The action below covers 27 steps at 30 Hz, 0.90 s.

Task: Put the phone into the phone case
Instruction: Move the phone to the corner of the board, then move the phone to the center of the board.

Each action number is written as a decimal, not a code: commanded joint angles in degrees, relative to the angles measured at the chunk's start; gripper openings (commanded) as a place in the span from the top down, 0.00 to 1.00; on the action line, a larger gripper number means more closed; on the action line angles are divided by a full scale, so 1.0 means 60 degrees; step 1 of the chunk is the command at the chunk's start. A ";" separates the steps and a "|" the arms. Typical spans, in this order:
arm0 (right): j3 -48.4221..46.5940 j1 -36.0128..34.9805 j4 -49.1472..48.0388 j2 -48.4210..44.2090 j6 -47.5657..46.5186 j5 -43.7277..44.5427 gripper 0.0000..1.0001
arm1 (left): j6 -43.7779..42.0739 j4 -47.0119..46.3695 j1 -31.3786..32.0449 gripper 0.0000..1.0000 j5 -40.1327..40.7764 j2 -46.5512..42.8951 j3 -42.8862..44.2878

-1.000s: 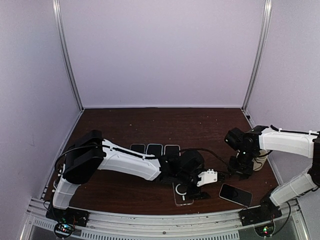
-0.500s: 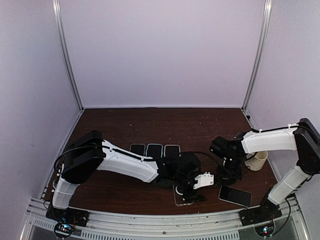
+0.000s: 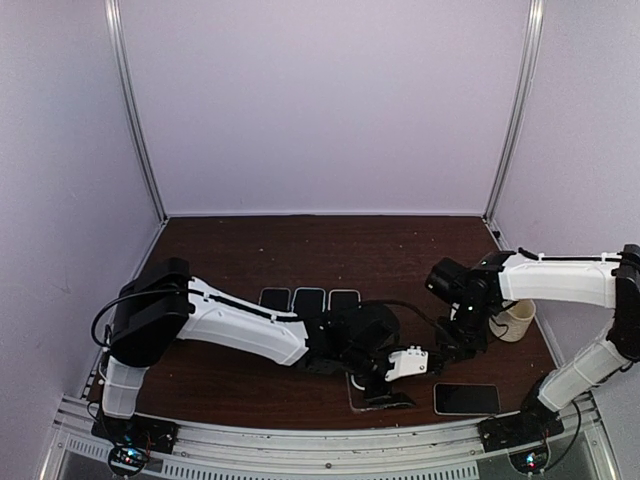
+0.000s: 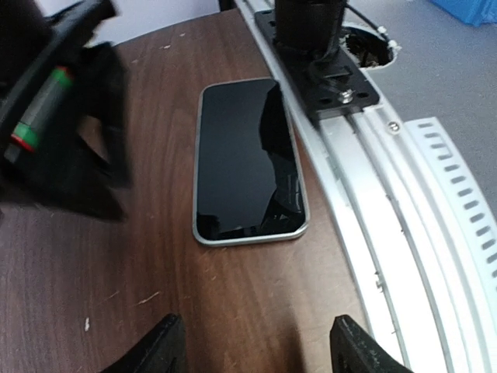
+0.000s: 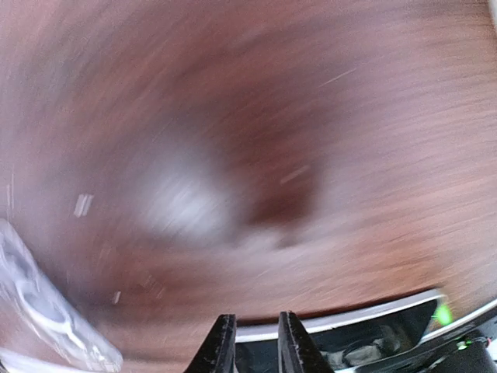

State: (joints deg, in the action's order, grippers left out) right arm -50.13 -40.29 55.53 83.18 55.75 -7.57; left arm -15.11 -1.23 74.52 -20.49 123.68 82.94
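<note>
Two claws, one phone not yet cased

On the table (image 3: 300,250), the left gripper (image 4: 260,351) hangs wide and empty at the near edge, just by the clear phone case (image 5: 39,318). Through heavy blur, the right gripper (image 5: 250,346) seems pinched narrow on nothing. The phone (image 4: 247,165) lies flat, screen up, to the right of the case, close to the near rail. So thin a slab offers little to grip. A slipping finger could shove it off the near edge, or the crowded arms could collide.

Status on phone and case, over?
Left pincer open, empty, at the case. Right pincer narrowly open, empty. Phone flat on table, not in case. Nothing between them.
</note>
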 commanded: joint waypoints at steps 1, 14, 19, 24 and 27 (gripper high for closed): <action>0.0490 0.1556 0.0714 -0.0620 0.0293 0.1613 0.77 | -0.0169 -0.0149 0.0290 0.33 -0.0348 0.0093 0.0479; 0.0599 0.2836 0.2544 0.0668 0.4509 0.3429 1.00 | -0.0123 -0.0743 0.0432 0.39 0.0223 0.0281 0.0579; 0.1677 0.3286 0.2605 -0.0938 0.6447 0.3446 1.00 | -0.0159 -0.1177 0.0441 0.39 0.0251 0.0105 0.0165; 0.2219 0.3357 0.2070 -0.3624 0.7058 0.4119 1.00 | -0.0787 -0.1584 0.0440 0.36 0.0014 0.0138 -0.0019; 0.1965 0.3452 0.3187 -0.4838 0.7310 0.4782 1.00 | -0.1286 -0.0497 0.0433 0.20 -0.0450 0.0509 0.0914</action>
State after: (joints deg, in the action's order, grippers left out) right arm -37.10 -20.45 69.28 61.41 94.78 13.93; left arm -18.28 -5.91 76.95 -19.77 126.06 83.24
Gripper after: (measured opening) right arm 0.006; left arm 0.713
